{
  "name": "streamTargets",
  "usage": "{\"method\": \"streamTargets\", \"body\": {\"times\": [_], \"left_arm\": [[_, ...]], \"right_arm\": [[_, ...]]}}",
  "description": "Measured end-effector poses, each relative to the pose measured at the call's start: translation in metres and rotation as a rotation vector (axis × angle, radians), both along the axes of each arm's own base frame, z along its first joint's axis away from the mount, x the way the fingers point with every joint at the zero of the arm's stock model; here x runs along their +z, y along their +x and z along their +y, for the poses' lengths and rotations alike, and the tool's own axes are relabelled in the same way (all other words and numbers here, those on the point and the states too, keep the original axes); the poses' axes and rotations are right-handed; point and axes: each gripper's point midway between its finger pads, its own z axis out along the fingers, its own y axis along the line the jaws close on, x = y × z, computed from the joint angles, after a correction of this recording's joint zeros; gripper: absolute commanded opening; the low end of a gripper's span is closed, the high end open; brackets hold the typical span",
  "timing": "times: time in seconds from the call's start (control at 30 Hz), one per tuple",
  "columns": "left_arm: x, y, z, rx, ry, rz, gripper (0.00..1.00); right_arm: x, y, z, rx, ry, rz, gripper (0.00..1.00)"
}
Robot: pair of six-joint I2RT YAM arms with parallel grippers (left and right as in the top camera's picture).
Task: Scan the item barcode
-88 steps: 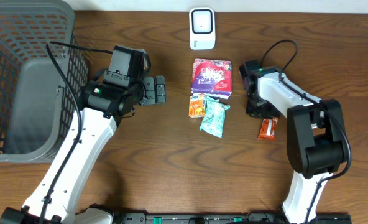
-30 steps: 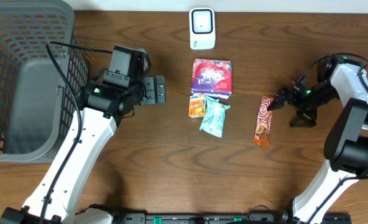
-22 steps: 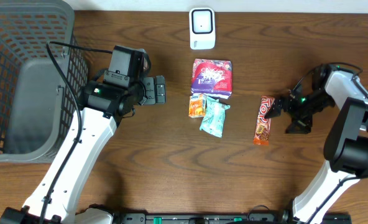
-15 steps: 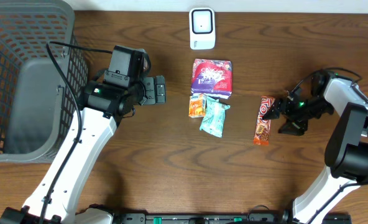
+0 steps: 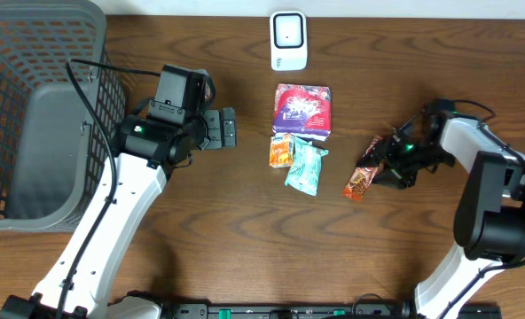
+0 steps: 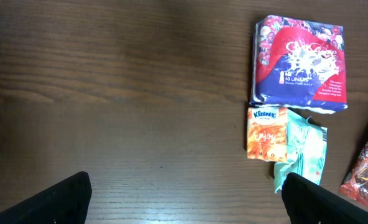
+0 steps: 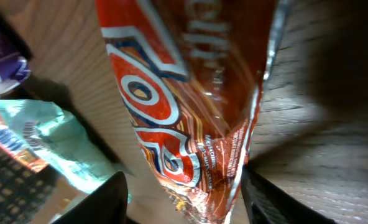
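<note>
A red candy bar (image 5: pixel 358 180) lies tilted on the table right of centre, and fills the right wrist view (image 7: pixel 190 106). My right gripper (image 5: pixel 384 167) lies low at its upper right end, jaws half closed around it. Its right finger (image 7: pixel 277 199) touches the wrapper's edge, while a gap remains at its left finger (image 7: pixel 103 202). The white scanner (image 5: pixel 288 40) stands at the back centre. My left gripper (image 5: pixel 230 128) hovers open and empty left of the items, above bare wood (image 6: pixel 187 199).
A purple and red liner pack (image 5: pixel 302 109), an orange Kleenex pack (image 5: pixel 281 151) and a teal packet (image 5: pixel 305 168) lie together mid-table. A grey mesh basket (image 5: pixel 41 115) fills the far left.
My right gripper has slid left onto the candy bar while its jaws narrowed. The bar has swung from upright to tilted, lower end leftward. The left arm has not moved.
</note>
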Motion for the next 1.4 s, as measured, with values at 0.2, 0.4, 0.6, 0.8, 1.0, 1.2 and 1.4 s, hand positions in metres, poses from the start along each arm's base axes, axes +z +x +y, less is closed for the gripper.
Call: {"method": "streamTargets", "body": {"times": [0.2,0.4,0.6,0.8,1.0,1.2,1.4], "left_arm": [[0.000,0.000,0.000,0.000,0.000,0.000,0.98],[0.000,0.000,0.000,0.000,0.000,0.000,0.98],[0.000,0.000,0.000,0.000,0.000,0.000,0.98],[0.000,0.000,0.000,0.000,0.000,0.000,0.98],[0.000,0.000,0.000,0.000,0.000,0.000,0.98],[0.000,0.000,0.000,0.000,0.000,0.000,0.98],[0.000,0.000,0.000,0.000,0.000,0.000,0.98]], "right_arm": [[-0.008,0.001,0.005,-0.022,-0.061,0.024,0.01],[-0.010,0.005,0.011,-0.015,-0.072,0.012,0.01],[-0.006,-0.005,0.004,0.032,-0.122,0.099,0.01],[0.001,-0.007,-0.020,0.075,-0.228,0.174,0.70],[0.003,-0.009,-0.014,0.136,-0.256,0.172,0.99],[0.003,-0.006,0.005,0.170,-0.253,0.118,0.98],[0.004,0.009,0.020,0.109,-0.242,0.066,0.93]]}}
